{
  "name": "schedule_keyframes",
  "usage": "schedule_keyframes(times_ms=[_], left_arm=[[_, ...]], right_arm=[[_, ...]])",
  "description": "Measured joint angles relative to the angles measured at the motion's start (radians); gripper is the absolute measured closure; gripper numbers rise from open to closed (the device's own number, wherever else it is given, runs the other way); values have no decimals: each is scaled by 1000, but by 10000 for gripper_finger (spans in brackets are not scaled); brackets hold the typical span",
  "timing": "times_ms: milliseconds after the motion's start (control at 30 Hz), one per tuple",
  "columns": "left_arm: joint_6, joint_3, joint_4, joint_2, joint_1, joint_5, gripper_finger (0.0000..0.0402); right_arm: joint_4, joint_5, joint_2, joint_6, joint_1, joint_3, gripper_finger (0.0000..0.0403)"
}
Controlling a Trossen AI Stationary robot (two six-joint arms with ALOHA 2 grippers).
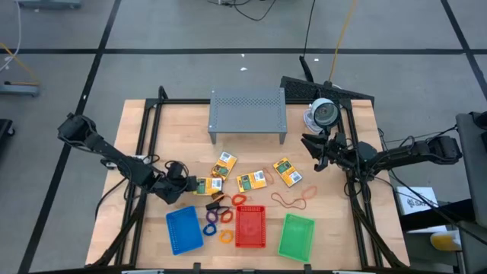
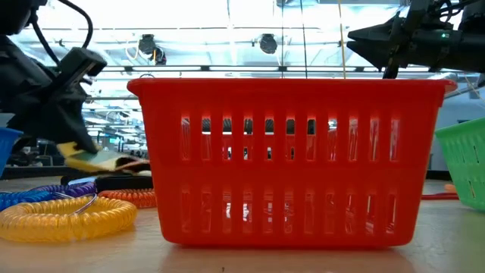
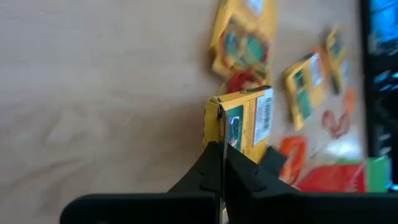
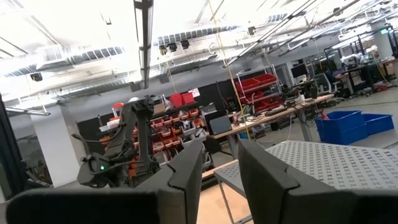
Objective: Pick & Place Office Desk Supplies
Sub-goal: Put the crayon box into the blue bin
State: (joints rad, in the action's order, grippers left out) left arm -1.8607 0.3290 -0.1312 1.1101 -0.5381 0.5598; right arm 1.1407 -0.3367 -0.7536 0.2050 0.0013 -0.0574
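- Left gripper (image 1: 190,186) clamped on a crayon box (image 1: 204,186), just above the table behind the blue tray (image 1: 183,230).
- Right gripper (image 1: 310,144) I see raised near the right edge, fingers apart, empty.

The table's left part, beside the left gripper (image 1: 190,186), is bare wood, so a hand passes there easily. The middle is crowded: crayon boxes (image 1: 255,180) lie close together, and coiled rings (image 1: 216,221) fill the gap between the blue tray (image 1: 183,230) and the red tray (image 1: 250,227). The green tray (image 1: 296,237) stands just beside the red one (only a narrow gap). The grey shelf (image 1: 248,112) blocks the far middle.
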Motion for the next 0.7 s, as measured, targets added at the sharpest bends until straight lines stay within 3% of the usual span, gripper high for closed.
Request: schedule_keyframes(times_ms=[167, 367, 567, 700], left_arm=[[80, 0, 1, -85, 0, 106, 400], [172, 0, 26, -154, 0, 153, 400], [335, 0, 203, -170, 15, 173, 401], [475, 1, 355, -169, 46, 126, 401]], right_arm=[[1, 0, 0, 2, 0, 0, 310], [9, 0, 0, 11, 0, 0, 309], [15, 0, 0, 11, 0, 0, 310], [23, 0, 0, 11, 0, 0, 309]])
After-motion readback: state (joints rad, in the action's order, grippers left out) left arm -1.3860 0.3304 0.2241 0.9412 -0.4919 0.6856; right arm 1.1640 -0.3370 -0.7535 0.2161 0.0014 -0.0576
